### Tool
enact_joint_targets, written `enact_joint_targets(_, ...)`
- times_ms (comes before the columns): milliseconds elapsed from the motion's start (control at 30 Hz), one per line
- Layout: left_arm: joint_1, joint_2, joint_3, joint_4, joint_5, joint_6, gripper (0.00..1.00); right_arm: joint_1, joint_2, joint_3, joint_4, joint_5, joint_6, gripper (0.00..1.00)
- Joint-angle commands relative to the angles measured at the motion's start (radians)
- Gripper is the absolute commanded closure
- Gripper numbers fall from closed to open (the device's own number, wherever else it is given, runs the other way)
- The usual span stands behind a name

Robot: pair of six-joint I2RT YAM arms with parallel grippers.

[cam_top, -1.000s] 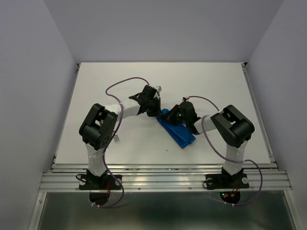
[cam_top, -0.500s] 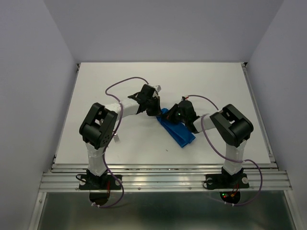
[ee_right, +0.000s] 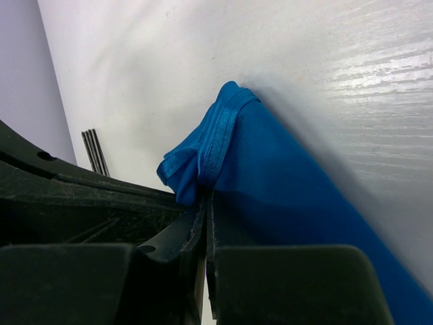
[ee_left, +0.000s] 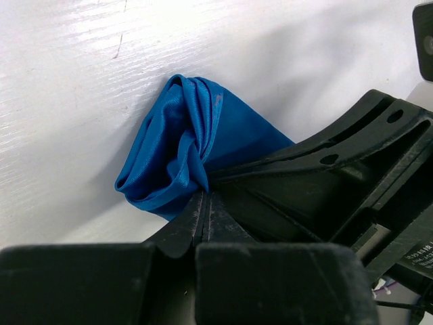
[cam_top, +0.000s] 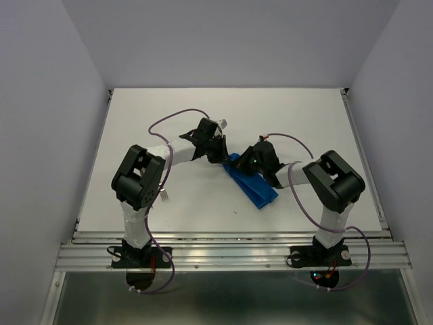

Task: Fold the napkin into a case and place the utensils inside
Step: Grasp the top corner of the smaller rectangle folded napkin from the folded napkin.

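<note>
**Overhead view.** The napkin (cam_top: 252, 184) is shown as a narrow blue folded strip. It is laid diagonally on the white table (cam_top: 304, 115), between the two arms and near the table's middle. Its far end is met from the left by the left gripper (cam_top: 220, 156) and from the right by the right gripper (cam_top: 246, 165). The two grippers are brought close together over that end. The near end of the strip is left lying flat on the table. The utensils (cam_top: 164, 197) are seen only as a small pronged metal tip beside the left arm's elbow, well apart from the napkin. Knife and fork cannot be told apart there.

**Left wrist view.** The left gripper (ee_left: 204, 198) is clenched, with its fingertips pressed together. A bunched, twisted corner of the napkin (ee_left: 177, 145) is pinched between them, and the gathered folds are fanned out just ahead of the tips.

**Right wrist view.** The right gripper (ee_right: 206, 203) is likewise clamped. A stack of folded napkin (ee_right: 284, 196) edges is gripped between its nearly touching fingers, and the cloth is raised off the table at that point. Thin dark parallel prongs of the utensils (ee_right: 95, 152) are visible on the table in the background.
</note>
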Motion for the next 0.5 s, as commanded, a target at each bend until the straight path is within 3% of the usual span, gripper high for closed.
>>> enact_joint_targets(0, -0.005, 0.011, 0.030, -0.002, 0.035, -0.004, 1.00, 0.010, -0.082, 0.000, 0.080, 0.015, 0.002, 0.94)
enact_joint_targets(467, 0.001, 0.021, 0.031, -0.002, 0.038, 0.004, 1.00, 0.010, -0.174, -0.018, -0.075, 0.138, -0.078, 0.94)
